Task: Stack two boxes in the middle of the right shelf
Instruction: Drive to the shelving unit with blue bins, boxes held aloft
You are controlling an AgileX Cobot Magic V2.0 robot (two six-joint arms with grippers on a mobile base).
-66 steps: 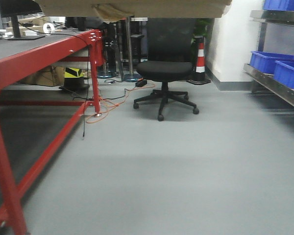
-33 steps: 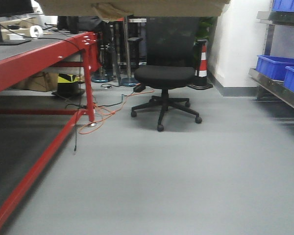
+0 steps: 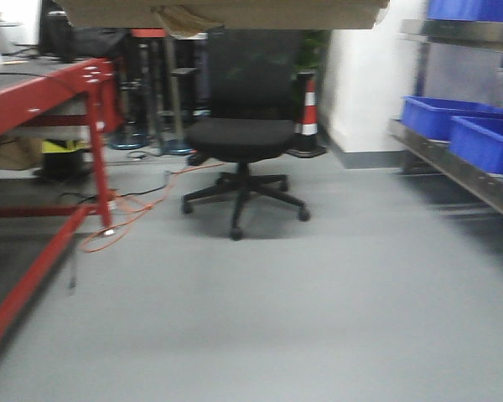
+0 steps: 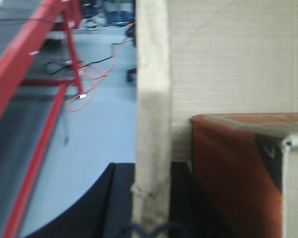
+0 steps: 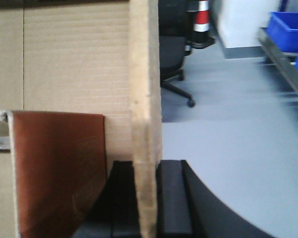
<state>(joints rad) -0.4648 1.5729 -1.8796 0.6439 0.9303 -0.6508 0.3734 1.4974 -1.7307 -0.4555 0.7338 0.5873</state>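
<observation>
Mostly cut off: only the tan underside of the cardboard box (image 3: 226, 12) along the top edge of the front view, with a pale tape scrap (image 3: 184, 21) hanging down. Pinched by the left gripper (image 4: 150, 198) on one upright wall and by the right gripper (image 5: 148, 198) on the other, black fingers (image 5: 171, 198) tight against the board. Beside each wall, a reddish-brown face (image 4: 233, 173) — second box or tape, impossible to tell. Blurred throughout. Ahead, in the way on the open floor, a black office chair (image 3: 239, 138), with a striped cone (image 3: 306, 113) behind. Left, a red table frame (image 3: 42, 92) and orange cable (image 3: 126, 209); right — well apart from the box — the steel shelf (image 3: 423, 153) carrying blue bins (image 3: 436, 117).
</observation>
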